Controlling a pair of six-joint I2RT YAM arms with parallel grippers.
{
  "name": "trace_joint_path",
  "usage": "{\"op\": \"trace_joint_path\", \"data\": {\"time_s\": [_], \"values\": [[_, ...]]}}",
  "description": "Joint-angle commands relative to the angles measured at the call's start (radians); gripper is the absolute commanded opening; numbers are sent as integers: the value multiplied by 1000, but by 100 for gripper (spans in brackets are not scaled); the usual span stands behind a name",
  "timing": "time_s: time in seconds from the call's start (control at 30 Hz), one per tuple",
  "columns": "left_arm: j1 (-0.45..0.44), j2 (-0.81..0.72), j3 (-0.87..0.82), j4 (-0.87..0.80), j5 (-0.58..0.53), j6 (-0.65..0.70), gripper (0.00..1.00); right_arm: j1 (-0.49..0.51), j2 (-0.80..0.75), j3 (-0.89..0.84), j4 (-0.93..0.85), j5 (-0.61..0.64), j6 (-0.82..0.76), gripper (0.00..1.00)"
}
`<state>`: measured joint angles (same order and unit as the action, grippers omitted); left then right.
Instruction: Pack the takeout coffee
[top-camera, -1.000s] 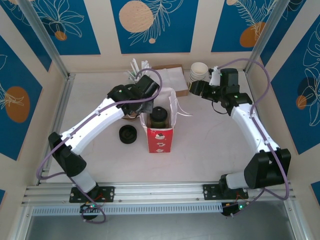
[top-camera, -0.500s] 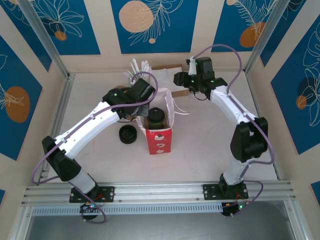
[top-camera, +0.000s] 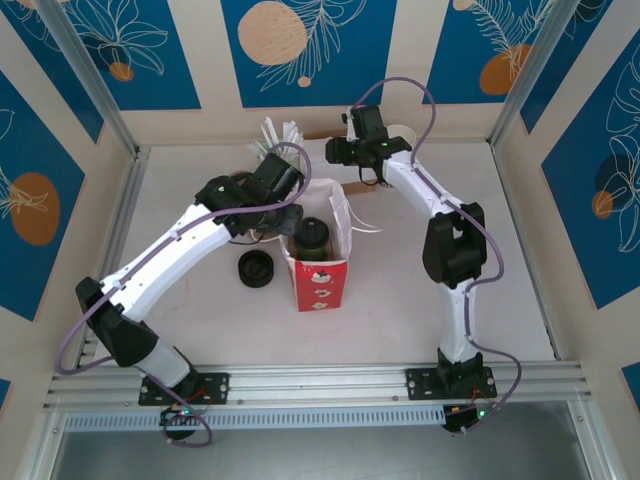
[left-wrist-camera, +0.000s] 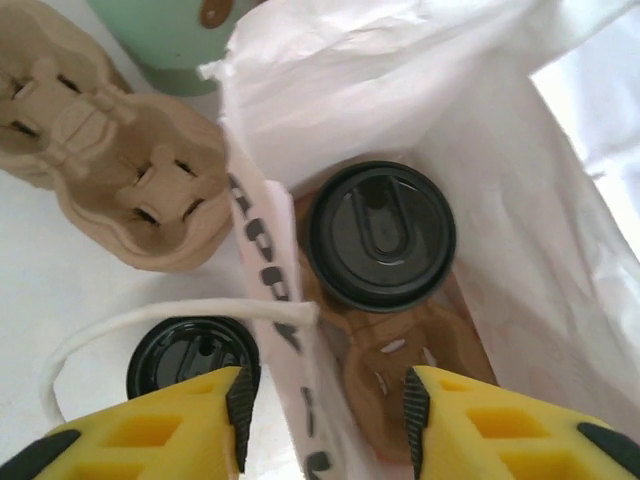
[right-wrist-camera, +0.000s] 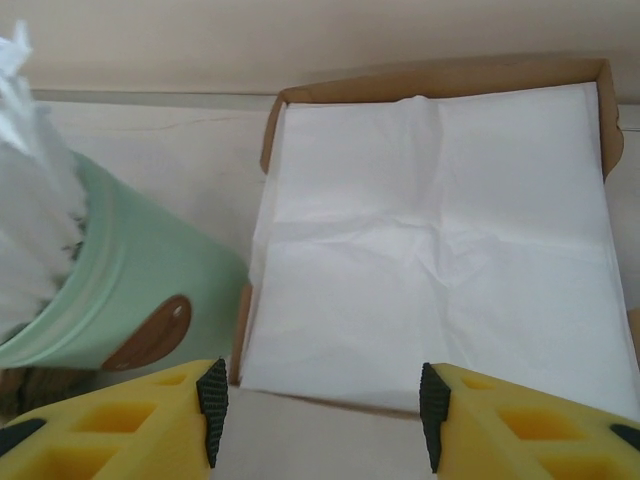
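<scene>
tabletop (top-camera: 420, 290): pale, bare toward the near rail | middle: red-and-white paper bag (top-camera: 320, 283), upright | just left of it: low stack of black lids (top-camera: 255, 269) | behind: pulp cup carrier (left-wrist-camera: 100, 150), mint-green pot (right-wrist-camera: 130, 300) | back edge: cardboard tray (right-wrist-camera: 440, 77) of white napkins, beside pot

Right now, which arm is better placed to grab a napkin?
Right: the right gripper hangs open just over the napkins, while the left gripper is above the bag holding the coffee.

Cardboard napkin tray (right-wrist-camera: 500, 70) beside mint-green cup (right-wrist-camera: 130, 290)
</scene>
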<state>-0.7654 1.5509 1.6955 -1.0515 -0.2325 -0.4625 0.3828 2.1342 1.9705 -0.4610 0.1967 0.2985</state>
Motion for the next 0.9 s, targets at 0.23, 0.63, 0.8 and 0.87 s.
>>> {"op": "trace_joint_path", "data": {"time_s": [0.23,0.63,0.8,0.87], "values": [[25,-94,88,13,181,35,64,4,220,274,-101,129,-48,60],[34,-211,159,-35,203,72,69,20,479,540,-165,183,-138,68],[45,-256,115,13,235,87,79,27,542,597,-160,231,-172,71],[45,-258,120,9,233,92,81,28,555,599,-139,262,-185,73]]}}
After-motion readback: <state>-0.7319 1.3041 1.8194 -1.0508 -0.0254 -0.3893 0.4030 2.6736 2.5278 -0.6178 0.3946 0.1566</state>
